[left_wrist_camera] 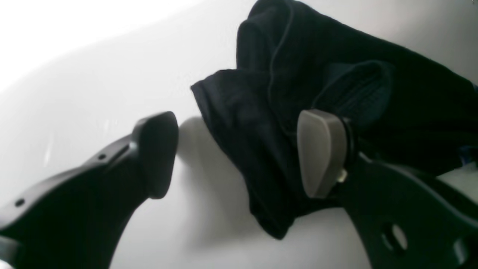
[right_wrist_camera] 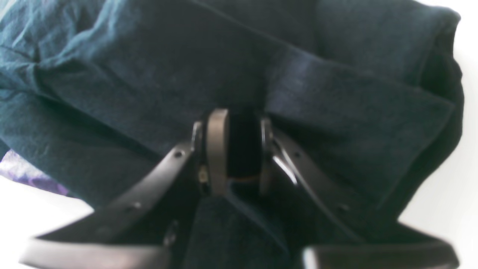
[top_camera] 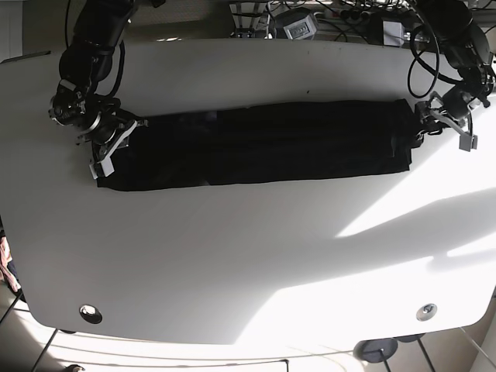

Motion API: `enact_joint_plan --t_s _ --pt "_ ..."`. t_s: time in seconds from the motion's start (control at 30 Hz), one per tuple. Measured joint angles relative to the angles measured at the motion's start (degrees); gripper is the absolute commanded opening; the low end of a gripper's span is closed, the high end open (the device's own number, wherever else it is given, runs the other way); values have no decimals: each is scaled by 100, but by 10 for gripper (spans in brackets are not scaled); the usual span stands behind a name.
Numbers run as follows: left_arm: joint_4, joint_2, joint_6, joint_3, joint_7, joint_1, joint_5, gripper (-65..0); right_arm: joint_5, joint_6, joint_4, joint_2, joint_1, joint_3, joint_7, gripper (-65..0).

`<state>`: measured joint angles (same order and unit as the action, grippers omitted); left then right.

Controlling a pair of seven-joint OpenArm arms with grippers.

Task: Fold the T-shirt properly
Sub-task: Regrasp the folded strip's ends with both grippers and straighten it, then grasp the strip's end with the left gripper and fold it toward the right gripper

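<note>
The dark T-shirt (top_camera: 256,143) lies folded into a long narrow strip across the white table (top_camera: 232,256). My right gripper (top_camera: 115,146) is at the strip's left end. In the right wrist view it (right_wrist_camera: 241,149) is shut on a fold of the T-shirt (right_wrist_camera: 336,112). My left gripper (top_camera: 434,120) is at the strip's right end. In the left wrist view it (left_wrist_camera: 239,153) is open, with the bunched end of the T-shirt (left_wrist_camera: 261,130) lying between its fingers, one pad (left_wrist_camera: 321,153) over the cloth and the other (left_wrist_camera: 157,153) over bare table.
Cables and small devices (top_camera: 302,23) crowd the table's back edge. Two round fittings (top_camera: 90,313) (top_camera: 425,311) sit near the front corners. Bright sunlight falls across the front right. A purple patch (right_wrist_camera: 22,175) shows under the cloth's edge.
</note>
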<state>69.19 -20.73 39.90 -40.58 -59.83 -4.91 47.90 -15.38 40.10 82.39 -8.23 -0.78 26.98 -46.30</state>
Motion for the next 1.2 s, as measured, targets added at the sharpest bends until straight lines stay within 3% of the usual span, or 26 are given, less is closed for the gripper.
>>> enact_joint_plan --t_s 0.1,0.3,0.37,0.43,0.47,0.53,0.67,0.83,1.07,1.2 --pt "22 92 9 328 9 63 81 -183 -2 -4 2 74 2 7 22 -541" --pt "35 293 68 326 94 63 175 -199 -2 -4 2 92 2 7 26 -542" --pt "35 293 61 334 83 63 96 -344 -4 -2 2 92 2 7 26 -544" --pt "33 315 42 358 -46 76 -7 -564 -2 -4 2 92 2 7 24 -544" --pt "33 310 39 424 -83 98 -37 -582 -4 -2 2 94 2 7 24 -544" --pt "212 308 -2 634 -94 125 -142 -586 -4 -2 2 94 2 7 24 -544" --pt "1930 299 -17 1373 -216 -70 -210 -587 -2 -4 2 144 0 39 66 -545" --pt "3067 603 -638 2490 -212 -96 -170 -587 -4 -11 2 173 2 37 68 -545" --pt "2382 1246 -979 3637 -236 208 -273 -586 -7 -9 2 173 2 37 68 -545" --pt "1886 1565 -1248 3639 -188 514 -245 -583 -2 -9 2 173 2 37 66 -547"
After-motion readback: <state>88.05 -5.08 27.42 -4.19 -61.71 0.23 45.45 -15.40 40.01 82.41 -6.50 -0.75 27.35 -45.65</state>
